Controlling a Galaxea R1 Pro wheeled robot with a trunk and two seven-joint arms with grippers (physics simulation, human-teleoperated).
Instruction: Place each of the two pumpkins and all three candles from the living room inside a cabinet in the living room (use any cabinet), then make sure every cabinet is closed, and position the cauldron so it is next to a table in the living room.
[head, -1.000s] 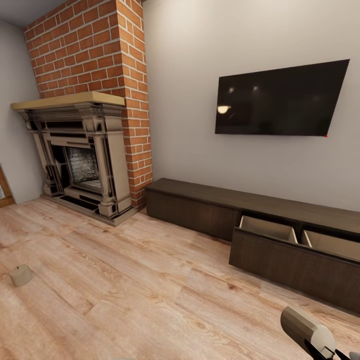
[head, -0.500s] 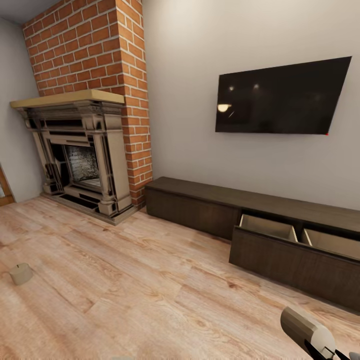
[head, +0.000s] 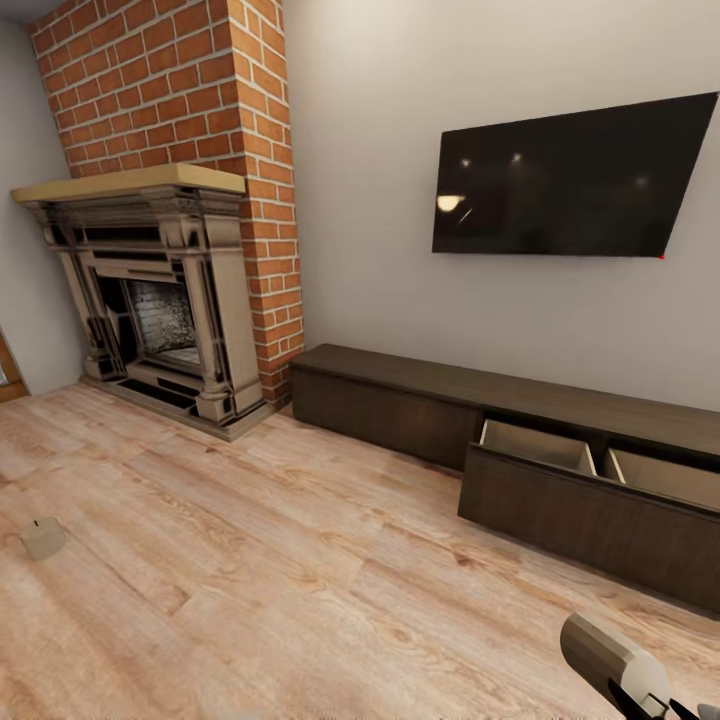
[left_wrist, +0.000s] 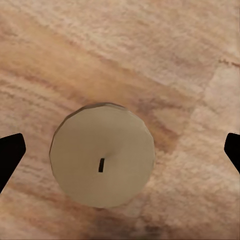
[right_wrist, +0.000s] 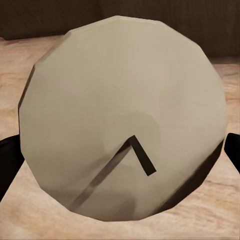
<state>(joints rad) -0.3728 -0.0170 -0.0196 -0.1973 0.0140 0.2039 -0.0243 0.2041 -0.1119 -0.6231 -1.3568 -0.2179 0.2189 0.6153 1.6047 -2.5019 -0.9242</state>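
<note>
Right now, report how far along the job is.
Done: nothing shows stored; the cabinet drawer stands open, its visible interior bare. In hand: the right gripper seems to grip one candle; the left gripper is open over a second candle on the floor. Left: a third candle near the fireplace, pumpkins, cauldron, closing up.

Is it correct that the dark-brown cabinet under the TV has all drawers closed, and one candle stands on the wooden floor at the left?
Not quite: in the head view the cabinet has a drawer pulled open, showing its pale interior. The candle does stand on the floor at the left.
</note>
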